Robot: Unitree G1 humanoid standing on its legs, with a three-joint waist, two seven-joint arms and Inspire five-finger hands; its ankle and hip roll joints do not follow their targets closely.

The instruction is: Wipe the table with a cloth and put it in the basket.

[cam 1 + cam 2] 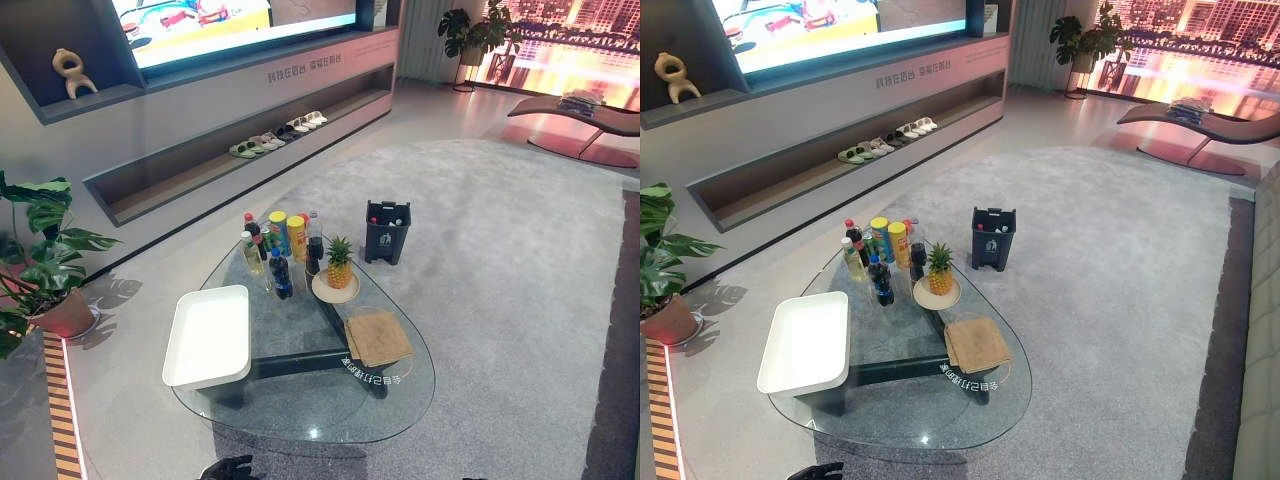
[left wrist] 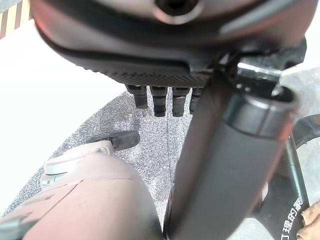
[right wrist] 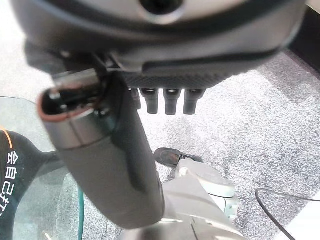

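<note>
Left eye view, tray: white tray (image 1: 208, 338) on the glass bench (image 1: 300, 415), left side.
Left hand (image 2: 165, 100): hangs off the bench's near edge, fingers straight, empty.
Bottles (image 1: 272, 250): clustered at the far end, pineapple (image 1: 339, 263) just right.
Cloth (image 1: 377, 337): folded, brown, right side.
Right hand (image 3: 170, 100): fingers relaxed, empty.
Bin (image 1: 387, 231): dark, on the carpet beyond the bench.

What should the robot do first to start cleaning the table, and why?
Probably reach the right hand forward to the folded brown cloth. The cloth lies untouched near the right edge of the glass table, and both hands hang low with nothing in them; the left hand is farther from it.
</note>
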